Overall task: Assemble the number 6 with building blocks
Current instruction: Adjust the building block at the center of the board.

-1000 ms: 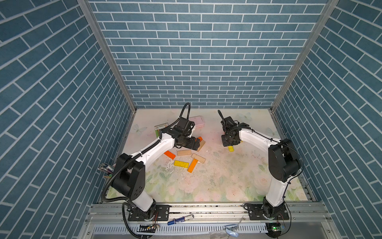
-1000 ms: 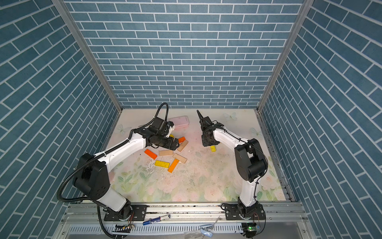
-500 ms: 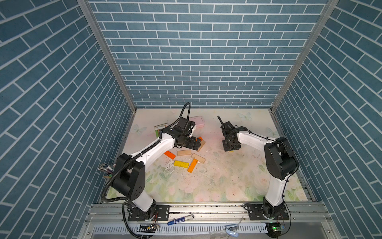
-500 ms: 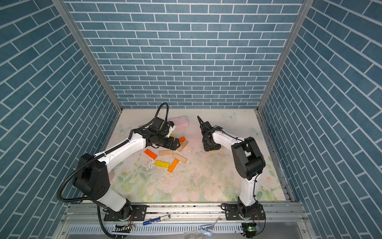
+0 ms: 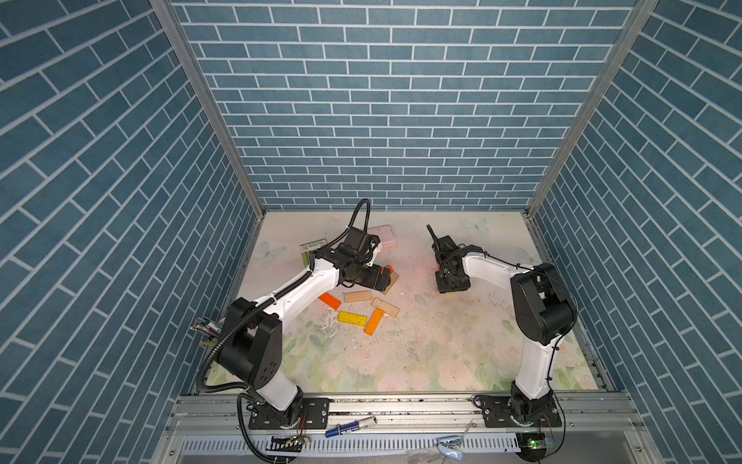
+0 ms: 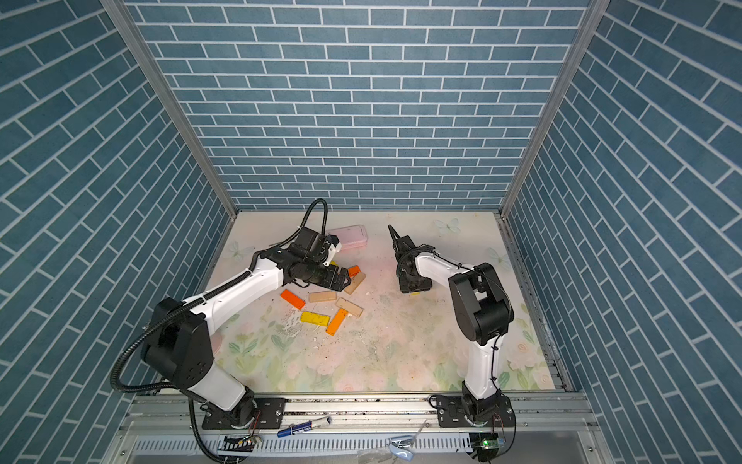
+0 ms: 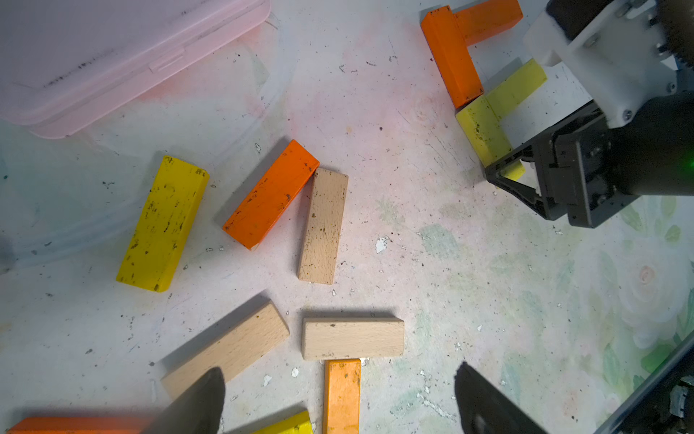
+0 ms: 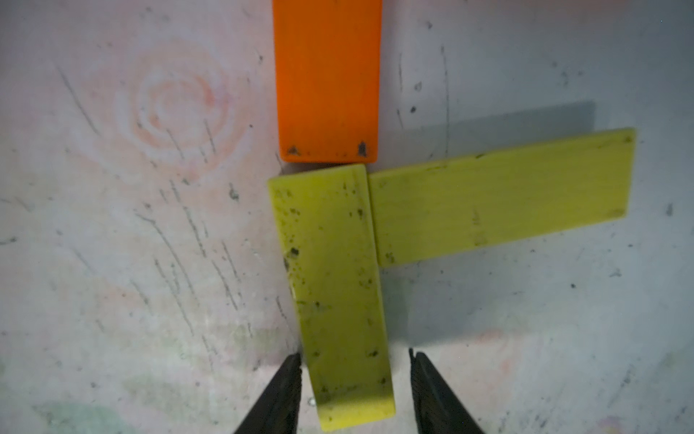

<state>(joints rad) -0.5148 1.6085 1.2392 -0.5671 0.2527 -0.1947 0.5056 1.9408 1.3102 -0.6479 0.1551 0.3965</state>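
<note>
My right gripper is open and straddles the end of a yellow block, with a gap on one side. That block lies flat, end to end with an orange block, and a second yellow block butts against its side. In the left wrist view these bars and another orange one form an angular figure beside the right gripper. My left gripper is wide open above loose building blocks: yellow, orange, tan and tan. In both top views the grippers stay low over the mat.
A pink case lies behind the left gripper, and a green and white pack lies left of it. More loose blocks, such as an orange one and a yellow one, sit in front of the left arm. Blue brick walls enclose the mat.
My right gripper has moved forward and down over the yellow block that lay in front of it. Its jaws have parted slightly. The left arm has not moved.
</note>
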